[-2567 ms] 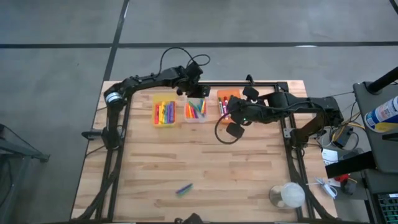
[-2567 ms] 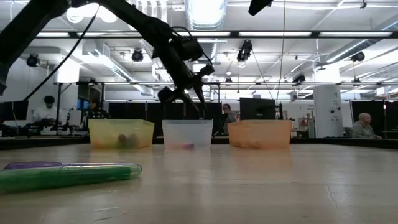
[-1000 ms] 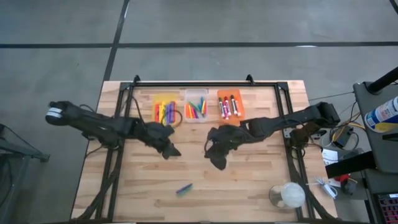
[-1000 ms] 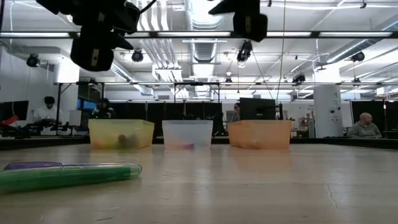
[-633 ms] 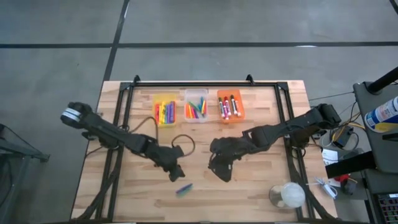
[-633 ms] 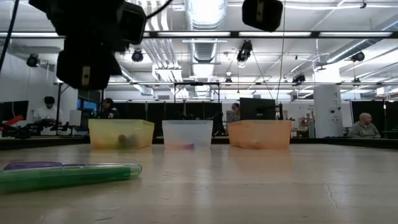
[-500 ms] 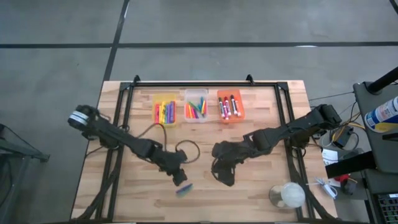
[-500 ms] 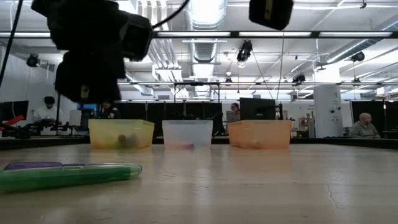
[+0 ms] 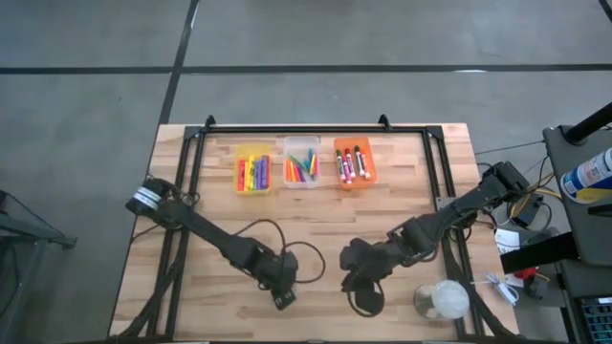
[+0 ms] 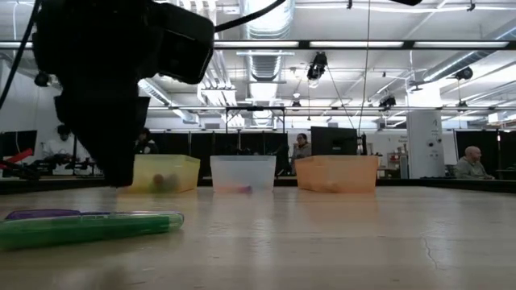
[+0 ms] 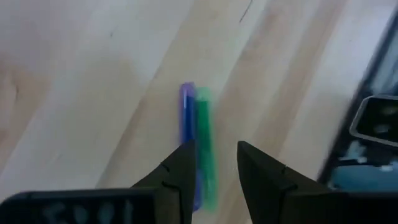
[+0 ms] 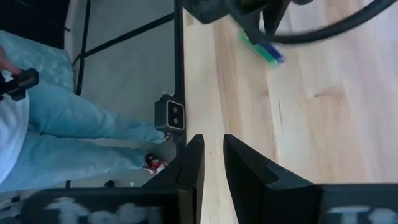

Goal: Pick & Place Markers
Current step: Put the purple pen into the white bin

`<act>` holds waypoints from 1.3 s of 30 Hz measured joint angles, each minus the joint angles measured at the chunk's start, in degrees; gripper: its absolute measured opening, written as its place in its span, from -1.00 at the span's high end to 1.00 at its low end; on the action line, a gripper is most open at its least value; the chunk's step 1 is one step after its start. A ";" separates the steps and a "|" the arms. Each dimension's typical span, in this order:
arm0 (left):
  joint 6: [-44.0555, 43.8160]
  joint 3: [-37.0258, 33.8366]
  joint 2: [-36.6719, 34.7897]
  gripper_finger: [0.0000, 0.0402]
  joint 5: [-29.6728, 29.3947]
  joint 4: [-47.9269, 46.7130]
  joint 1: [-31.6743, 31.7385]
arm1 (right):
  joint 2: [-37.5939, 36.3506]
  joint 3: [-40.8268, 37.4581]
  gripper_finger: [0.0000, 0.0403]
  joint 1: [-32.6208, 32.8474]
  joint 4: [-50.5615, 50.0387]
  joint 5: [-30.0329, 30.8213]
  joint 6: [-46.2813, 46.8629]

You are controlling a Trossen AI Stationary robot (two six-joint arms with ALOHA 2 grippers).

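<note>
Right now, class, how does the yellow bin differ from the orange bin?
Place: the yellow bin ends the row on the left arm's side; the orange bin ends it on the right arm's side, with the clear bin between them.
Contents: the yellow bin holds bright solid-coloured markers; the orange bin's markers are partly white-bodied.
Shared: both are small, rectangular and stand along the table's far side.

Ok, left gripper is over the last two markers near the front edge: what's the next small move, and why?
Probably lower the left gripper straight down. Its open fingers already frame the green marker, which lies flat on the table against the purple marker, neither gripped yet.
</note>
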 joint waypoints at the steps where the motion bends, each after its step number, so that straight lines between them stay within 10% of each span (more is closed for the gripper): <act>1: 0.14 0.79 0.69 0.45 -0.30 -1.18 -0.31 | -0.02 0.00 0.72 0.05 -0.04 0.02 0.43; 39: 1.05 3.16 3.55 0.45 -6.47 -8.49 -0.80 | 0.10 -0.09 0.72 0.35 -0.63 4.48 1.13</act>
